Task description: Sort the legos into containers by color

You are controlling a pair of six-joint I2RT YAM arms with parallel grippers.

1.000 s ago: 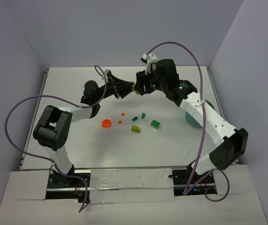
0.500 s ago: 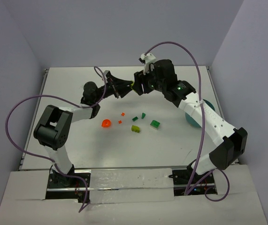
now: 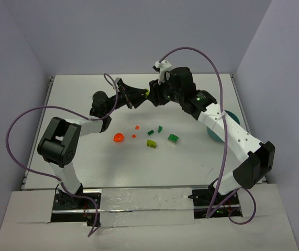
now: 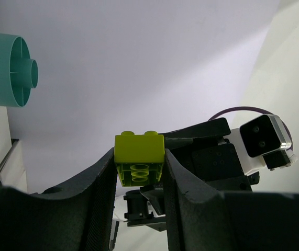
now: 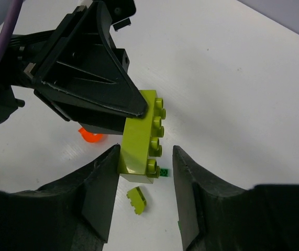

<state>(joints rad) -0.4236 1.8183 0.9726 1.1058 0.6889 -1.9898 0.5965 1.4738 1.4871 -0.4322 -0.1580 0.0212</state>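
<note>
Top external view is showing both arms stretching out over the table and meeting in the air, well to the left of the teal bowl and farther back than it. The bowl itself is sitting half hidden under the right arm, and I cannot tell what is lying inside it.

The left gripper is pinching a lime green brick across its narrow width. Both fingers are pressing flat against the brick's sides, and the jaws are standing only as far apart as the brick is wide. In the left wrist view the studs are pointing up and the hollow end is facing the lens.

The right gripper is facing the left one head-on. Its jaws are standing partly open, with one finger on either side of the brick's free end. A thin gap is showing on one side, so they are straddling the brick without gripping it.

The other legos are lying loose on the table, all to the left of the bowl. A green brick is lying nearest to it. Two dark green bits and a small lime piece are lying farther from the bowl, and two tiny orange-red bits farther again. An orange-red round piece is lying farthest from the bowl.
</note>
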